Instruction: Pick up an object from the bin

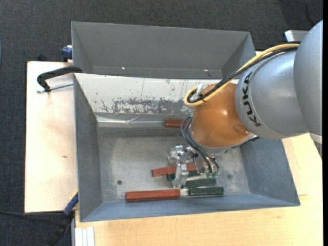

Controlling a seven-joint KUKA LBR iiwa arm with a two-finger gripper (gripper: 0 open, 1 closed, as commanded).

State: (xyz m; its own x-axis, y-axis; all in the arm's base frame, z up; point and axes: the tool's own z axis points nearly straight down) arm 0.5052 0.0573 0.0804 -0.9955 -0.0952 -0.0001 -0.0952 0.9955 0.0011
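The metal gripper (180, 169) is hanging low over a short reddish-brown flat bar (163, 172) lying right of centre on the floor of the grey metal bin (102, 152); whether it is open or closed cannot be told. The arm (287, 96) is reaching in from the right, its orange wrist cover (218, 122) pointing downward. A dark green flat bar (206, 191) is lying just beside the gripper, a longer reddish-brown bar (152, 195) along the near wall, and another reddish-brown piece (174, 122) against the far wall.
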